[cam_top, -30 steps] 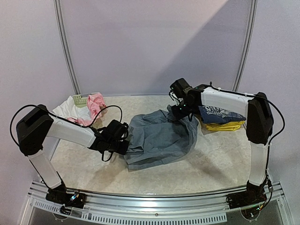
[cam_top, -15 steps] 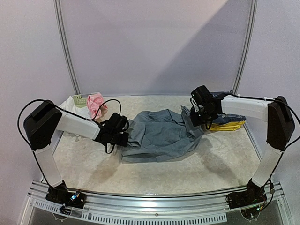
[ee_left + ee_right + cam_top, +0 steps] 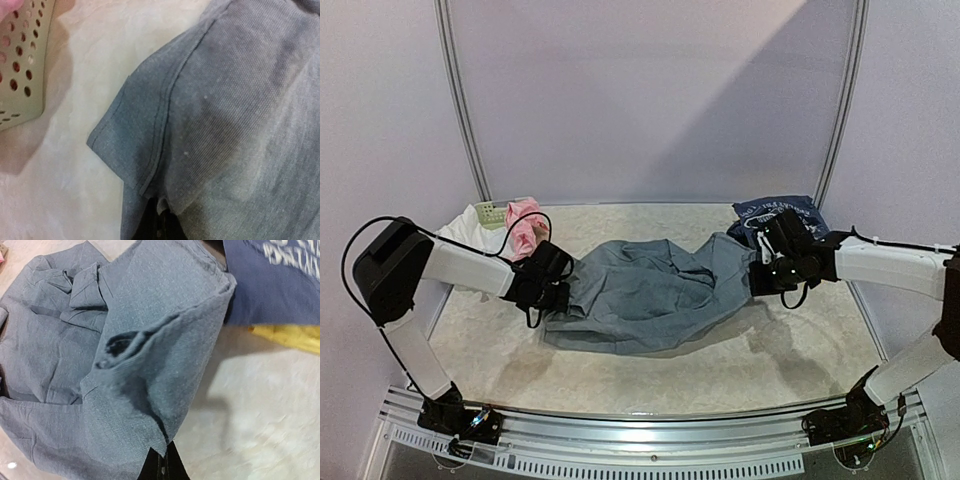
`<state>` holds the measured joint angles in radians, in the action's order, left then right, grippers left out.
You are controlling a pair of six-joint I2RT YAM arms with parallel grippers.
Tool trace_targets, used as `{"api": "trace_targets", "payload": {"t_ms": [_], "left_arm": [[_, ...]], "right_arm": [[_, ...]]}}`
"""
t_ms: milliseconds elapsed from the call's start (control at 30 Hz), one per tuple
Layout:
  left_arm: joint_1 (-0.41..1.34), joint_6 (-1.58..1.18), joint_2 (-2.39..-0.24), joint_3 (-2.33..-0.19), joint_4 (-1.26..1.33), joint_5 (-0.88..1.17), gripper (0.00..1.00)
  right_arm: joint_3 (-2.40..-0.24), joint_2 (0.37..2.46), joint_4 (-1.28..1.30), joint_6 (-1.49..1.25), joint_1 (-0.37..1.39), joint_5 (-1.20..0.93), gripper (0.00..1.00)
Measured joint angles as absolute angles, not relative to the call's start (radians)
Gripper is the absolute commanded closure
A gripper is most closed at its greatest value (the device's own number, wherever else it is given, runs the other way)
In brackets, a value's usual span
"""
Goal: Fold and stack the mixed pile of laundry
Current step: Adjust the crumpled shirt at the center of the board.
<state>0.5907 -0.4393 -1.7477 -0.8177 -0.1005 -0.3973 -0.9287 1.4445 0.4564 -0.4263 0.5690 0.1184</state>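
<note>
left arm pose: the left arm [image 3: 470, 265] has its elbow out by the table's 9 o'clock edge. The forearm runs low toward 3 o'clock, with the wrist down near the tabletop.
right arm pose: pretty much a mirror. The right arm [image 3: 890, 268] lies long and low from the 3 o'clock edge, forearm aimed at 9 o'clock.
edges: the table [image 3: 780, 350] ends at the back wall at 12 o'clock. The left elbow sits right at the 9 o'clock edge.
open room: there's bare tabletop on the 6 o'clock side of the cloth, and more at 12 o'clock between cloth and wall.
left gripper: the left gripper [image 3: 554, 290] has its fingers pressed together, pinching the grey garment [image 3: 640, 295] at its 9 o'clock end. The wrist view shows a stitched sleeve hem just above the fingers.
right gripper: the right gripper [image 3: 760, 278] is clamped on the same garment's 3 o'clock end, with the fabric bunched and draped over the fingertips.
grey garment: mid-table, pulled out between the two grippers, rumpled in the middle.
rest of the laundry: the navy printed tee [image 3: 778, 212] sits at 2 o'clock, lying on a yellow piece [image 3: 290, 335]. The pink piece [image 3: 525, 222] and white piece [image 3: 460, 235] are at 10 o'clock by the basket [image 3: 492, 212].
</note>
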Motion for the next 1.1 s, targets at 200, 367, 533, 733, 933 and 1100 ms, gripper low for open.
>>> {"api": "trace_targets", "payload": {"t_ms": [200, 367, 533, 733, 933, 1100], "left_arm": [[0.59, -0.447, -1.594, -0.738, -0.171, -0.417, 1.0], [0.591, -0.446, -1.402, -0.675, -0.177, -0.419, 1.0], [0.608, -0.438, -1.224, -0.63, -0.18, -0.418, 1.0], [0.669, -0.393, -1.008, -0.593, -0.196, -0.368, 1.0], [0.77, -0.361, -0.876, -0.59, -0.209, -0.262, 1.0], [0.872, -0.352, -0.883, -0.59, -0.26, -0.229, 1.0]], "right_arm": [[-0.796, 1.308, 0.434, -0.5, 0.569, 0.021, 1.0], [-0.698, 1.192, 0.42, -0.545, 0.569, -0.057, 0.92], [-0.647, 1.146, 0.431, -0.565, 0.569, -0.127, 0.8], [-0.649, 1.073, 0.483, -0.565, 0.569, -0.135, 0.63], [-0.746, 1.04, 0.527, -0.537, 0.569, -0.124, 0.51], [-0.846, 1.068, 0.487, -0.491, 0.571, -0.125, 0.43]]}}
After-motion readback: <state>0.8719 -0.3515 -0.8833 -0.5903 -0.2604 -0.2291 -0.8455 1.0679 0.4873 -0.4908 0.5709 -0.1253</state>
